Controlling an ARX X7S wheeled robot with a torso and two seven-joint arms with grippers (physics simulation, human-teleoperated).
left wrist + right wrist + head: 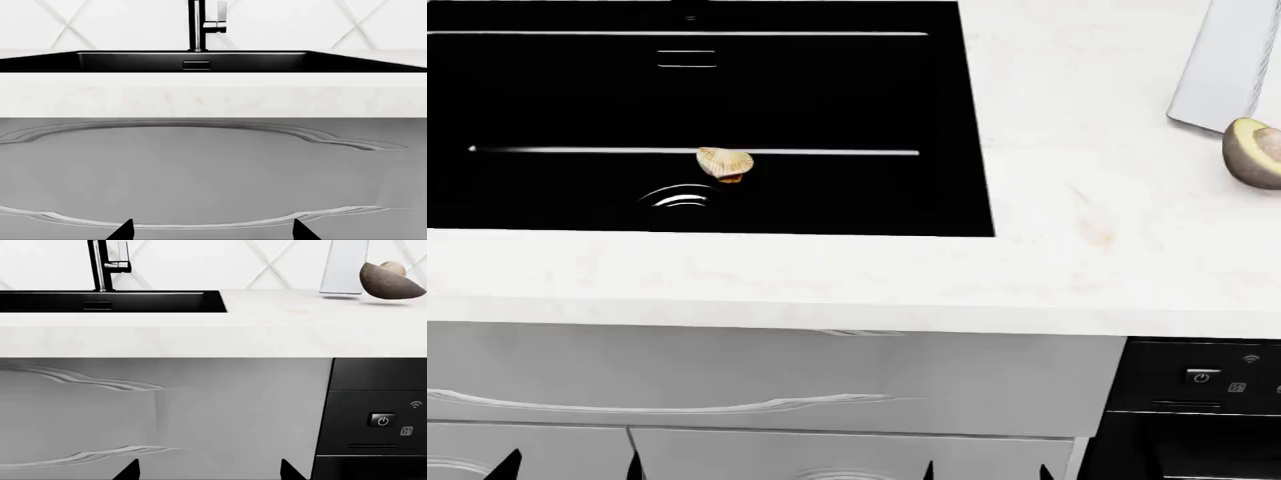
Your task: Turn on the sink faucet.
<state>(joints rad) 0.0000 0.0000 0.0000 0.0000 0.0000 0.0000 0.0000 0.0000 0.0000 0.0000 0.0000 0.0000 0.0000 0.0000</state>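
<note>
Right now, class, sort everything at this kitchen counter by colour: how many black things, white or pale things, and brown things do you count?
Black: 3, the sink, the faucet, the oven front
White or pale: 2, the countertop, the upright slab
Brown: 2, the avocado half, the shell-like piece in the sink
Total: 7

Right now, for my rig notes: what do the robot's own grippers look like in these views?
Very little shows. The left gripper and the right gripper each appear as two plain black, pointed wedge fingertips at the picture's edge. The head view shows the same black tips. No cables, markings or arm links are visible.
</note>
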